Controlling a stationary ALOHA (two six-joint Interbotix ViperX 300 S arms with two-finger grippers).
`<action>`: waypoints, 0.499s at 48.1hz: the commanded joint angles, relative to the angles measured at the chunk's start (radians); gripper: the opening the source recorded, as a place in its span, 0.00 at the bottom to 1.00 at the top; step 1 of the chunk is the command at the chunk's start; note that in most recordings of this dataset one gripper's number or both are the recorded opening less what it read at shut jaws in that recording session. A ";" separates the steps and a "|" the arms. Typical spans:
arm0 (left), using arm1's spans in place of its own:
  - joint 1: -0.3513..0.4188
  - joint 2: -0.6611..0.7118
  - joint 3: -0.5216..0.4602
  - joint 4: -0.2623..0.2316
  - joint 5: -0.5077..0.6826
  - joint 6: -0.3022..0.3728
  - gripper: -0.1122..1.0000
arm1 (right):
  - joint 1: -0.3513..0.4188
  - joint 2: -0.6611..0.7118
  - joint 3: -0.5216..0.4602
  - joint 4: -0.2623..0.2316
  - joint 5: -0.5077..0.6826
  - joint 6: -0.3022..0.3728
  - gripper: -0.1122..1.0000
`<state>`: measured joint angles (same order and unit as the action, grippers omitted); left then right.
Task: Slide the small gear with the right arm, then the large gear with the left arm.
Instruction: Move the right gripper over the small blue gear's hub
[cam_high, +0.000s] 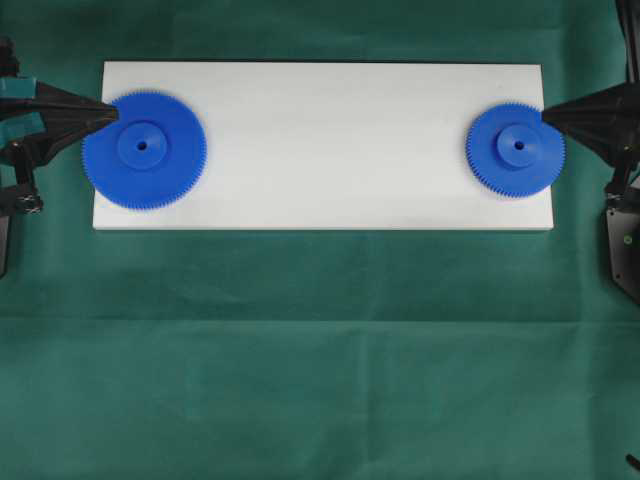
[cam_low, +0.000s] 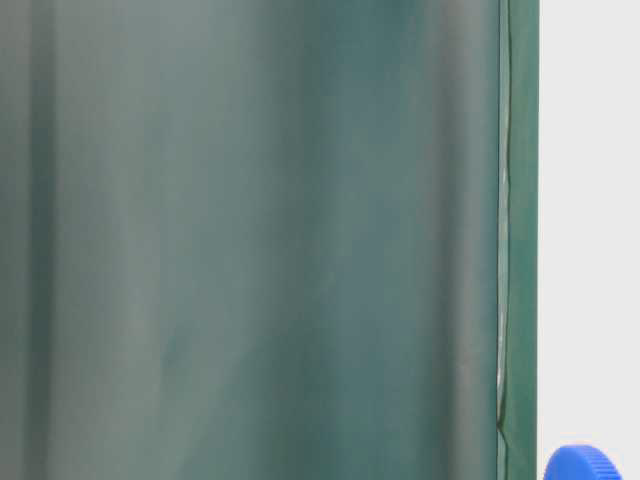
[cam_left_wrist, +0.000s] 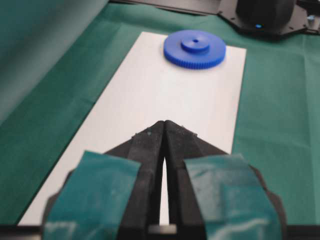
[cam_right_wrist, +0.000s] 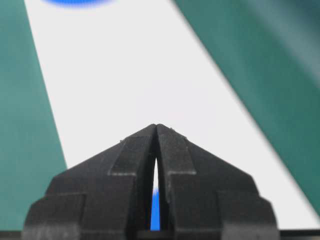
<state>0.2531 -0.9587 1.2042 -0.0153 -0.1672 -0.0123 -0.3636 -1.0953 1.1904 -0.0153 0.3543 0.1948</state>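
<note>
The large gear (cam_high: 144, 149) lies flat at the left end of the white board (cam_high: 330, 150). The small gear (cam_high: 515, 150) lies flat at the right end. My left gripper (cam_high: 113, 112), with teal tape patches, is shut, its point at the large gear's far-left rim. My right gripper (cam_high: 546, 115) is shut, its point at the small gear's far-right rim. The left wrist view shows the shut left gripper (cam_left_wrist: 164, 122) over bare board, with the small gear (cam_left_wrist: 194, 50) far ahead. Under the shut right gripper (cam_right_wrist: 156, 126) a blue strip of the small gear (cam_right_wrist: 155, 210) shows.
Green cloth (cam_high: 320, 350) covers the table around the board. A green curtain (cam_low: 250, 240) hangs behind. One blue gear's toothed rim (cam_low: 582, 462) shows at table level. The right arm's black base (cam_left_wrist: 265, 15) stands beyond the board's far end.
</note>
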 joint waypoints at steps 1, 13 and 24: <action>0.003 0.009 -0.018 -0.002 -0.002 0.002 0.10 | -0.002 0.023 -0.028 -0.015 0.071 0.037 0.56; 0.003 0.008 -0.015 -0.002 -0.002 0.002 0.10 | -0.002 0.041 -0.026 -0.041 0.127 0.115 0.56; 0.003 0.009 -0.012 -0.003 -0.002 0.000 0.10 | -0.002 0.058 -0.009 -0.049 0.124 0.126 0.56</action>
<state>0.2531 -0.9587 1.2042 -0.0153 -0.1641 -0.0123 -0.3636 -1.0538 1.1904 -0.0629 0.4863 0.3191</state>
